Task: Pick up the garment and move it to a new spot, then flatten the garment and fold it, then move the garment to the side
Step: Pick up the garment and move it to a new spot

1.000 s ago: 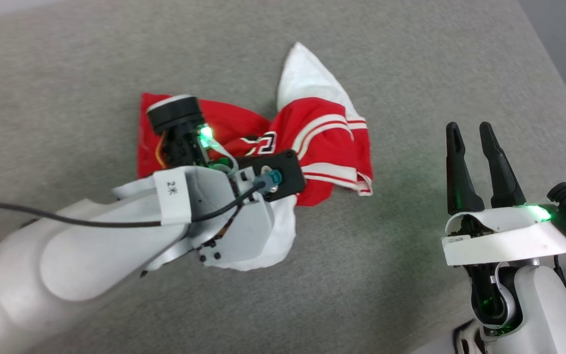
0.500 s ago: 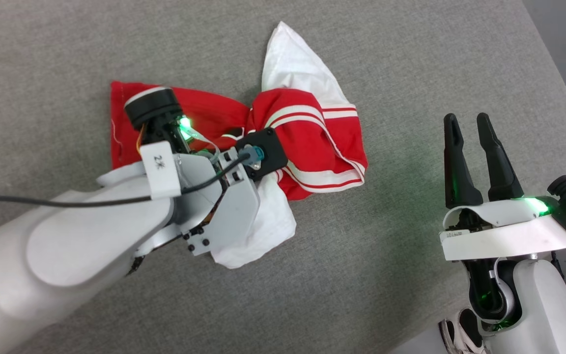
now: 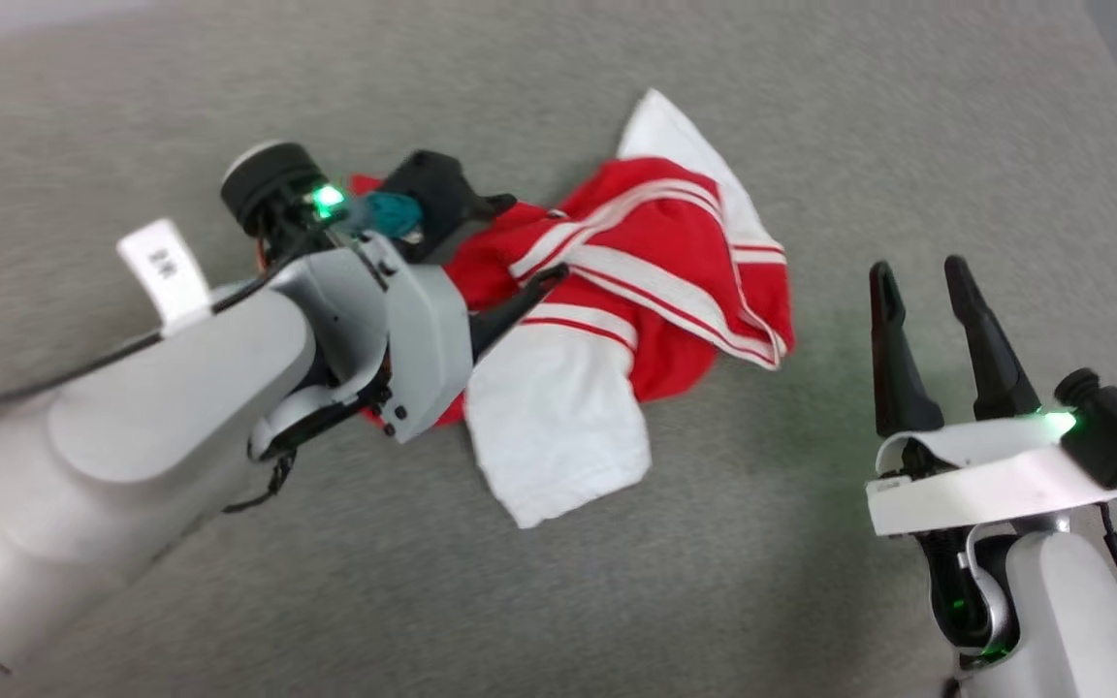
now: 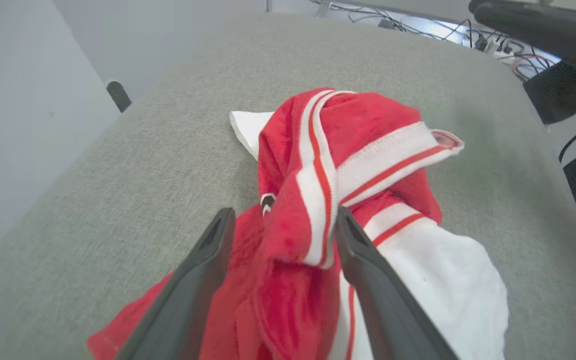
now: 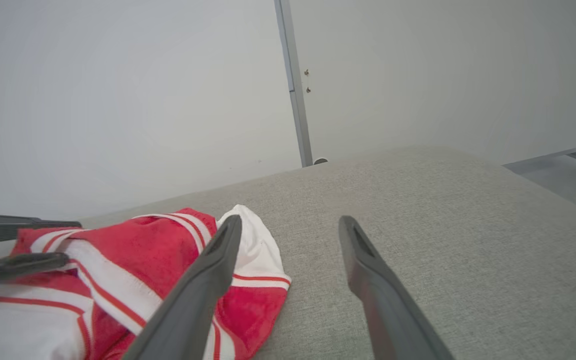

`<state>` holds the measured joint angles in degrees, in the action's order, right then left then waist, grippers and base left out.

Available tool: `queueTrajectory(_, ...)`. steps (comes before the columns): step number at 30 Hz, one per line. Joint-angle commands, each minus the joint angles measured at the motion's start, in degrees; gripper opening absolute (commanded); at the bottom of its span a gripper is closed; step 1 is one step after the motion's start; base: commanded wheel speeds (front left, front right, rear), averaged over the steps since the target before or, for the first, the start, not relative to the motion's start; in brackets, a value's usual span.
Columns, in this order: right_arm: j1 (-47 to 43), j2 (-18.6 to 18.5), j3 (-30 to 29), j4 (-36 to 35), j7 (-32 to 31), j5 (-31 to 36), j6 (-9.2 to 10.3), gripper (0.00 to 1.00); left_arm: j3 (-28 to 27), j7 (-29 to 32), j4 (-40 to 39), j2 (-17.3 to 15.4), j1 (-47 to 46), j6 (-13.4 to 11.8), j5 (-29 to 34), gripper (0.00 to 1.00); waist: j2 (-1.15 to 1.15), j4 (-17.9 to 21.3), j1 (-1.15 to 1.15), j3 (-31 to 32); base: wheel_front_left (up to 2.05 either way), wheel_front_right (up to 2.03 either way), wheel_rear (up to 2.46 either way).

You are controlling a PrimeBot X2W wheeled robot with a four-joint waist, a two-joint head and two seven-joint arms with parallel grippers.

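Item: left gripper (image 4: 280, 220), two long dark tapered fingers, jaws spread wide. Between them stands a bunched ridge of the garment (image 4: 318, 165); the cloth nearly fills the gap, but nothing shows it being pinched. Just past the fingertips the heap rises into a twisted hump, crossed by a striped trim band (image 4: 383, 155) that is ribbed, white with thin red lines, and curled at its free end. Beside the right-hand finger and under it a white panel (image 3: 558, 436) spills outward, smooth and limp, its corner doubled under. The main body is bright red, soft and nappy, heavily creased, with layers lying over one another. Under everything is the grey padded surface (image 3: 811, 116), a coarse woven fabric, matte, with rounded edges. Item: right gripper (image 3: 917, 267), same build, jaws spread and empty, well apart from the garment; the cloth's nearest edge lies off to the left of its tips. Beyond it is a plain pale wall (image 5: 118, 100). Status, judged: the garment rests on the surface, unheld, crumpled and twisted, so the carrying step looks complete or nearly so, though whether this is the intended spot cannot be told. Outstanding: flattening, folding, moving it aside. Handling note: the cloth is loose and drapes easily; the twist probably needs both grippers pulling at opposite edges.
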<state>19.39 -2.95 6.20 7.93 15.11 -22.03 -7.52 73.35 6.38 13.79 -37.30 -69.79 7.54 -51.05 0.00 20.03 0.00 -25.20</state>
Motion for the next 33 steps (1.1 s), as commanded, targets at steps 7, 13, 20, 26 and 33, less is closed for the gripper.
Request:
queueTrajectory(7, -2.8, -1.75, -0.69, 2.7, 0.02, 4.55, 0.06, 1.0, -0.24, -12.91, 6.47, 1.29, 6.72, -0.12, -8.86, 1.0, 0.0, -12.95, 0.0, 11.01, 0.0, 0.0, 0.0)
queueTrajectory(13, -5.6, -3.69, -0.83, 4.03, 0.03, 5.56, 0.06, 1.0, -5.08, -21.11, 15.18, 3.79, 16.57, -0.1, -16.13, 1.0, 0.0, -18.2, 0.0, 14.87, 0.0, 0.0, 0.0)
queueTrajectory(20, -9.44, -5.21, -3.14, 4.24, 0.02, 5.43, 0.06, 1.0, -21.04, -21.48, 18.38, 6.95, 29.52, -0.11, -13.07, 1.0, 0.0, -23.42, 0.0, 16.52, 0.0, 0.0, 0.0)
queueTrajectory(26, -11.33, -6.17, -3.83, 4.52, 0.02, 5.55, 0.06, 1.0, -34.15, -21.51, 17.14, 8.88, 39.32, -1.07, -6.67, 1.0, 0.0, -24.81, 0.0, 17.11, 0.0, 0.0, 0.0)
queueTrajectory(33, -13.34, -6.92, -5.84, 5.05, 0.03, 5.01, 0.06, 1.0, -51.57, -21.51, 10.31, 11.7, 54.61, -4.32, 3.97, 1.0, 0.0, -24.27, 0.0, 18.85, 0.0, 0.0, 0.0)
